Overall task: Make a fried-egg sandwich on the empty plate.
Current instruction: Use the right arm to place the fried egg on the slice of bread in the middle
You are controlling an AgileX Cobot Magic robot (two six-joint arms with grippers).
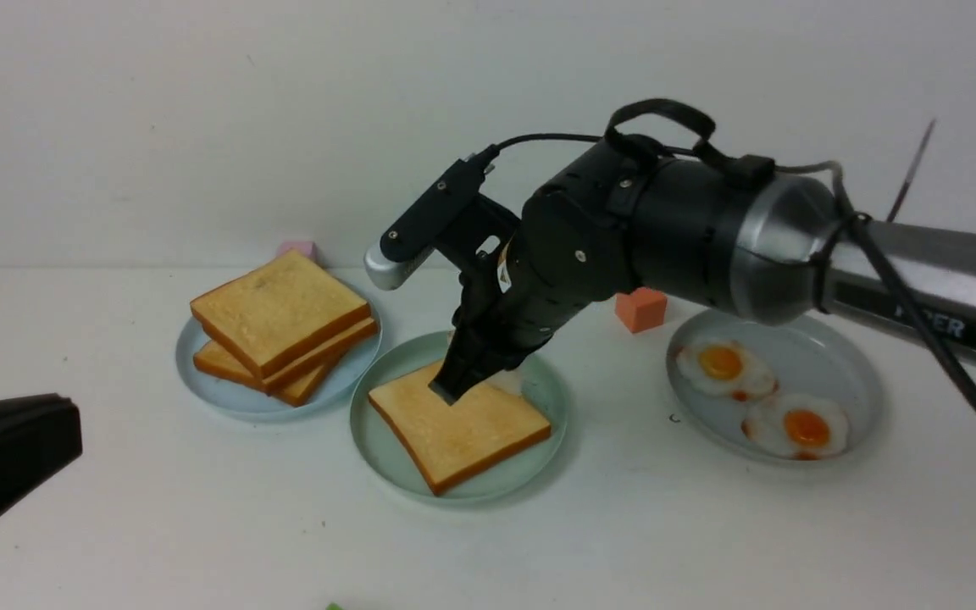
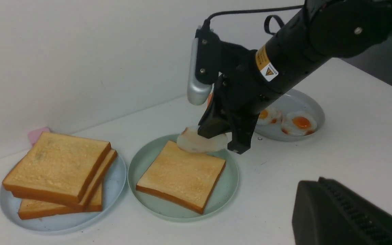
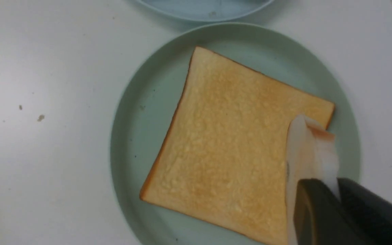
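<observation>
While the sandwich counts one layer only, the items stand as follows.

1. Mint-green plate (image 1: 379,453): middle of the white table (image 1: 200,525), between the two other plates. It serves as the assembly site.
2. Toast slice (image 1: 463,428): flat on item 1, set cornerwise, top face bare. It is the base layer, ready for the egg.
3. Fried egg (image 2: 199,143): pale disc, yolk not visible, just over the far corner of the toast. Contact with the bread cannot be told. It is held by one edge, apparently so the rest can be laid flat.
4. Right gripper (image 1: 451,391): angled down over item 1, jaws pinching the egg's rim.
5. Left gripper (image 1: 64,432): high at the near left, well apart from the plates, jaws pressed together on nothing. Judged to be out of the working arm's way.
6. Light blue plate (image 1: 238,407): left of item 1, carrying the stacked toast (image 1: 280,313). This is the likely source of the top layer.
7. Grey plate (image 1: 835,364): right of item 1, with two spare eggs (image 1: 725,366) side by side.
8. Orange cube (image 1: 640,309) and pink block (image 1: 297,248): at the back, with no evident part in the task.

Outstanding: egg release, then the top slice.
</observation>
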